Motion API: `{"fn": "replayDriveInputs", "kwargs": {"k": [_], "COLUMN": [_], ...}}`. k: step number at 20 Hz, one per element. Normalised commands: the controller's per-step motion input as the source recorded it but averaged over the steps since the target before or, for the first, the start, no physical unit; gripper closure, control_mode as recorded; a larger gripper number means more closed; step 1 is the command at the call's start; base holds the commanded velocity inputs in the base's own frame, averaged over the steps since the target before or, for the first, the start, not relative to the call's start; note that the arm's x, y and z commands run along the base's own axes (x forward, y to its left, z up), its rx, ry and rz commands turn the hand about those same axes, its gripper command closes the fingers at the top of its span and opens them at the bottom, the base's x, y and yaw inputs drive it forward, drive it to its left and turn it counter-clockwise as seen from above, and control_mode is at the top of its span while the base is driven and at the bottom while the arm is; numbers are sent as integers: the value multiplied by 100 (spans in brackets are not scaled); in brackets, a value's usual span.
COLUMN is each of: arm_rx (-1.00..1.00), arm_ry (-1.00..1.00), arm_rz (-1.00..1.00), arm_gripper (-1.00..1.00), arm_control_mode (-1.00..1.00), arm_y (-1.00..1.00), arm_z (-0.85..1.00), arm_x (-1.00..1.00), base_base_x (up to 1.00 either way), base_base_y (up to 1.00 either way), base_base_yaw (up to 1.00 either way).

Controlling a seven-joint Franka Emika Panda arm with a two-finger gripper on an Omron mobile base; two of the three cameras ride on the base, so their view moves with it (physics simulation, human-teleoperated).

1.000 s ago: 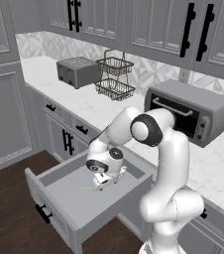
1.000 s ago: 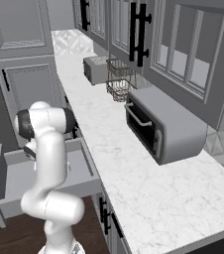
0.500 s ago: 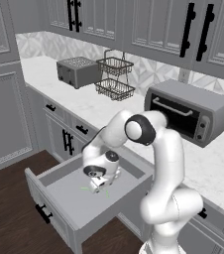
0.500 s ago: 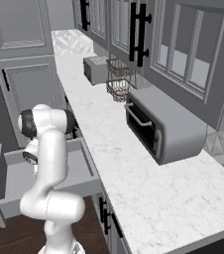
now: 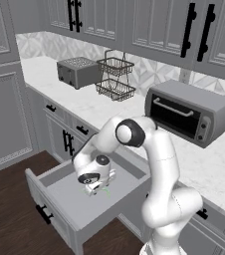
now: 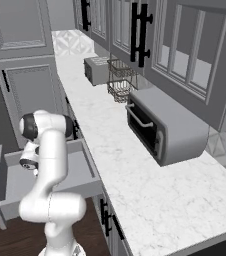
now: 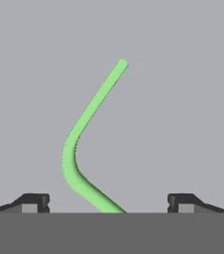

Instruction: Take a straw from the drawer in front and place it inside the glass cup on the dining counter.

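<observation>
1. one drawer [image 5: 59, 196] stood pulled wide open under the worktop [image 6: 120, 165], its grey floor bare but for a green straw.
2. gripper [image 7: 108, 202] hung low inside, fingertips [image 7: 34, 201] spread wide, holding nothing.
3. straw [image 7: 86, 141] lay flat between them, untouched.
</observation>
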Motion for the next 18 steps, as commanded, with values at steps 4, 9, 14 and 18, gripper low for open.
{"fn": "replayDriveInputs", "kwargs": {"k": [4,9,14,18], "arm_rx": [-5,0,8,8], "arm_ry": [0,2,8,9], "arm_rz": [0,0,0,0], "arm_gripper": [-100,100,100,100], "arm_control_mode": [-100,-100,-100,-100], "arm_y": [0,-7,-16,-3], "arm_z": [-40,-34,-16,-9], "arm_x": [0,0,0,0], "base_base_x": [0,0,0,0], "base_base_y": [0,0,0,0], "base_base_yaw": [0,0,0,0]}}
